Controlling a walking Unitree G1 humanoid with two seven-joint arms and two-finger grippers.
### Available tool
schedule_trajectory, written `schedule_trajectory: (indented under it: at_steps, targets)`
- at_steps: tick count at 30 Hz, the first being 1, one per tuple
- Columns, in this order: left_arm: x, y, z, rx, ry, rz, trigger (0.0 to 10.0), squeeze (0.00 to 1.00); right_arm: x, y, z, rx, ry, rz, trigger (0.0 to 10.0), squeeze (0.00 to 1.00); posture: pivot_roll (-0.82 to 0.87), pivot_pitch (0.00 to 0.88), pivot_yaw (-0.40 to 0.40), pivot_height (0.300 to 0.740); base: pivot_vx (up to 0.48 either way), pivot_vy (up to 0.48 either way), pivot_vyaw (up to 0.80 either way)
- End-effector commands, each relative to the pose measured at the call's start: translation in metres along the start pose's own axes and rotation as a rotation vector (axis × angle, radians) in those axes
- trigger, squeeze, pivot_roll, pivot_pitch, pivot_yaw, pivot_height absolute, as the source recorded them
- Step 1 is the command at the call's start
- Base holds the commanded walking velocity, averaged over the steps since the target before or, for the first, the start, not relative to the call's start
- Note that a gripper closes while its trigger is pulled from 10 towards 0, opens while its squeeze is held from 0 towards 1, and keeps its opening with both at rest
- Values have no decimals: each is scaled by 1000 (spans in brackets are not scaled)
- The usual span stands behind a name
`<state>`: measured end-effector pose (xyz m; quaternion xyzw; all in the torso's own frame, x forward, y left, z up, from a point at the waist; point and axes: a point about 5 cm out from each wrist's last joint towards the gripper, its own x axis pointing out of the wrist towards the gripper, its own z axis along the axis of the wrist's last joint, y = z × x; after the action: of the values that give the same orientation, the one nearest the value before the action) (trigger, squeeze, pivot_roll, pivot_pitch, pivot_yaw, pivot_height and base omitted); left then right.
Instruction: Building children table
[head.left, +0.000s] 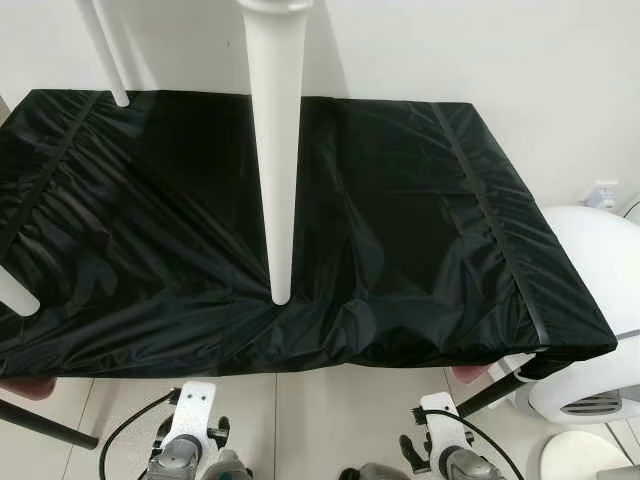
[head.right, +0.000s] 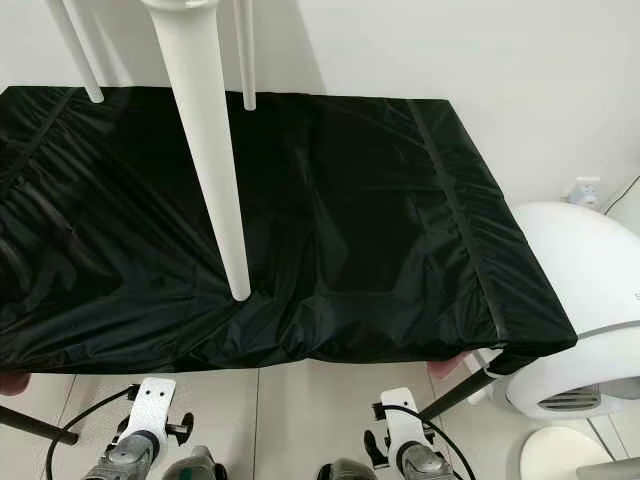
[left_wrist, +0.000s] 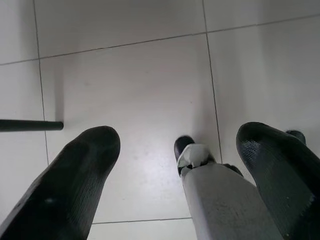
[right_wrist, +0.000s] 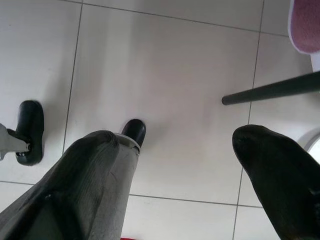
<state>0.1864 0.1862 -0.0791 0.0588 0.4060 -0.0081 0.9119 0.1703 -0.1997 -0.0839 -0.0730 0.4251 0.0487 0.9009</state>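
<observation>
Directly ahead, a black cloth (head.left: 400, 230) covers a raised flat surface and serves as the reference landmark. A white tapered table leg (head.left: 277, 150) stands upright with its narrow tip resting on the cloth near the front edge, about mid-width. Further white legs (head.left: 108, 50) rise near the cloth's far left corner and at the middle of its far edge, and another white leg end (head.left: 14, 293) shows at its left edge. These legs cross the view of the cloth's left half.

Beside the cloth's right edge sits a white rounded appliance (head.left: 600, 300) with a vent. Dark metal support legs (head.left: 497, 392) slant out beneath the cloth's front corners. A white wall (head.left: 500, 50) runs behind the cloth; pale floor tiles (left_wrist: 140, 85) lie below its front edge.

Both arms hang below the cloth's front edge. The left gripper (left_wrist: 175, 170) points at the tiles, fingers apart, holding nothing. The right gripper (right_wrist: 185, 170) likewise has its fingers spread over the tiles, near one dark support leg.
</observation>
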Motion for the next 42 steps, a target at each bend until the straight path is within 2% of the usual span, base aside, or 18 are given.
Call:
schedule_trajectory:
  at_steps: [1,5,18,34,42]
  targets:
    - [-1,3,-4,-20,11,29,10000,0,-2,-2,-8,25,26,-6,10000,0,9,23,-29,740,0,0,0]
    - [-3,3,-9,-28,22,30,10000,0,-5,-2,-17,35,51,-12,10000,0,9,34,-29,740,0,0,0]
    - [-2,-1,-6,-40,15,24,10000,0,-7,-4,-20,47,52,-18,10000,0,3,42,-31,740,0,0,0]
    - [-1,-2,-4,-50,9,25,10000,0,-2,1,-11,58,45,-19,10000,0,6,58,-29,740,0,-295,0]
    - [-1,-1,-4,-54,11,28,10000,0,-4,-3,-14,60,48,-23,10000,0,5,64,-30,740,0,-303,0]
